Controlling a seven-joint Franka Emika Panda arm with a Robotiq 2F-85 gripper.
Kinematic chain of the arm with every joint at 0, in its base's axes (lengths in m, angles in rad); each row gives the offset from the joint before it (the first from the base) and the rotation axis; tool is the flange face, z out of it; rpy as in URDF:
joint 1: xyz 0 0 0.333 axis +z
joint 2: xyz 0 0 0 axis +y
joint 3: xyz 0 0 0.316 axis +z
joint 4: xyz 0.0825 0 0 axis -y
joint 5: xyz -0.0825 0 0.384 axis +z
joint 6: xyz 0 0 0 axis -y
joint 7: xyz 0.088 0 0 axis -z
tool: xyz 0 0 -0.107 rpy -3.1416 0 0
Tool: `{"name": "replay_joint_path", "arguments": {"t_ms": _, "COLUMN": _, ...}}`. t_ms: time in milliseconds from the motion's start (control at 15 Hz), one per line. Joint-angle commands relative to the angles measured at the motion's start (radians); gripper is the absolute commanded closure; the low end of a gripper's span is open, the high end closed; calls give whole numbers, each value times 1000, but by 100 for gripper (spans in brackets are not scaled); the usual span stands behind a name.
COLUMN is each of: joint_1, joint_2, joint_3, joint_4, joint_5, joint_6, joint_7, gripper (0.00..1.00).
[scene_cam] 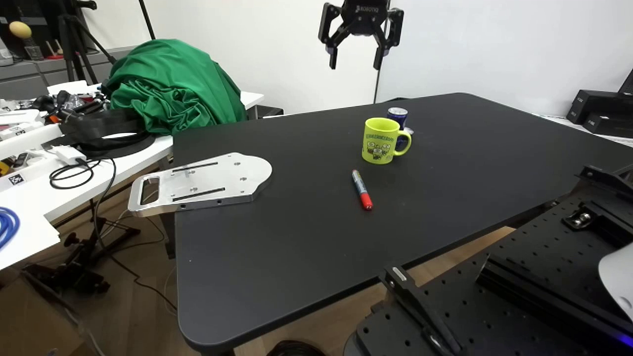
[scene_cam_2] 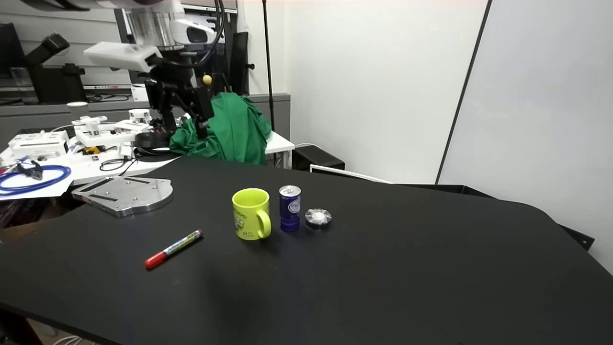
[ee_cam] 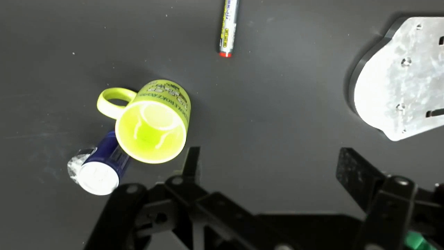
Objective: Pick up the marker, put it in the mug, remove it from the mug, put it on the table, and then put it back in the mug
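- The marker (scene_cam: 362,190) lies flat on the black table (scene_cam: 277,257); in an exterior view its red cap (scene_cam: 366,201) points to about 5 o'clock; the wrist view shows only part of it, at 12 o'clock;
- The mug (scene_cam: 380,139), yellow-green with a dark print (scene_cam: 378,150), stands upright near the marker but apart from it, at about 1 o'clock of it in an exterior view; its handle (scene_cam: 409,141) sticks out to 3 o'clock there;
- The gripper (scene_cam: 355,64) hangs higher than the mug; its fingers (scene_cam: 333,59) are released and spread wide, well apart from mug and marker;
- A dark blue can (scene_cam_2: 289,212) stands upright just beside the mug, at 3 o'clock of it in an exterior view; a small whitish-topped disc (scene_cam_2: 318,218) lies just past the can;
- A silver metal plate (scene_cam: 217,175) lies at 9 o'clock of the marker in an exterior view, jutting past the table's edge;
- Farther out in an exterior view, a white table (scene_cam: 54,200) stands at 9 o'clock; a green cloth (scene_cam: 178,84) sits heaped on it at 10 o'clock.
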Motion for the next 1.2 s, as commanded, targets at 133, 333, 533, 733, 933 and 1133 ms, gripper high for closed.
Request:
{"name": "replay_joint_path", "arguments": {"t_ms": 133, "joint_1": 54, "joint_2": 116, "joint_3": -52, "joint_4": 18, "joint_5": 6, "joint_6": 51, "joint_7": 17, "gripper": 0}}
{"name": "replay_joint_path", "arguments": {"t_ms": 333, "joint_1": 76, "joint_2": 169, "joint_3": -74, "joint_4": 24, "joint_5": 4, "joint_6": 90, "joint_7": 8, "gripper": 0}}
{"name": "replay_joint_path", "arguments": {"t_ms": 533, "joint_1": 101, "joint_2": 214, "joint_3": -92, "joint_4": 18, "joint_5": 13, "joint_6": 121, "joint_7": 11, "gripper": 0}}
{"name": "replay_joint_path", "arguments": {"t_ms": 733, "joint_1": 128, "joint_2": 257, "joint_3": -107, "joint_4": 12, "joint_5": 20, "joint_6": 147, "joint_7": 18, "gripper": 0}}
{"name": "replay_joint_path", "arguments": {"t_ms": 933, "joint_1": 162, "joint_2": 300, "joint_3": -125, "joint_4": 1, "joint_5": 17, "joint_6": 186, "joint_7": 23, "gripper": 0}}
{"name": "replay_joint_path", "arguments": {"t_ms": 1133, "joint_1": 180, "joint_2": 355, "joint_3": -134, "joint_4": -6, "joint_5": 34, "joint_6": 248, "joint_7": -4, "gripper": 0}}
